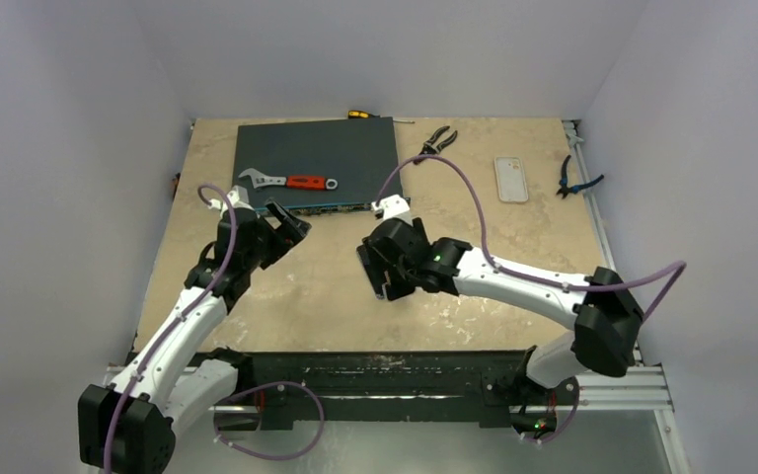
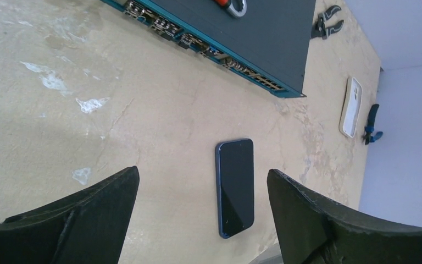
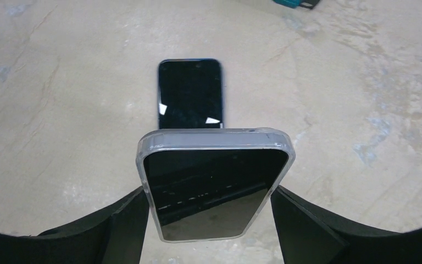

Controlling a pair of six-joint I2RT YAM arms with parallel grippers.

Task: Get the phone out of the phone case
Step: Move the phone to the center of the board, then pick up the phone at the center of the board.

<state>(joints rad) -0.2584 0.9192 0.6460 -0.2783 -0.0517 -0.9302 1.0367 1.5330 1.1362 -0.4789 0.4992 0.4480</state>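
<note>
**Mottled beige tabletop, tools along the far side**

The table [image 1: 513,257] has a beige, stone-patterned top marked with pale whitish smears [image 2: 90,103]. A flat dark-grey network switch [image 1: 316,163] lies at the far middle, its teal port-lined front facing the near edge. Just behind its far right corner lies a screwdriver [image 1: 358,115] with a yellow-and-black handle. Black pliers [image 1: 439,141] lie just beside that same corner, to the right. Further right lies a white phone case [image 1: 511,179], lengthwise front to back, and near the right edge are blue-handled pliers [image 1: 574,178]. Nearer the middle a bare dark phone [image 2: 235,187] lies flat, screen up, apart from the switch's front.
</note>
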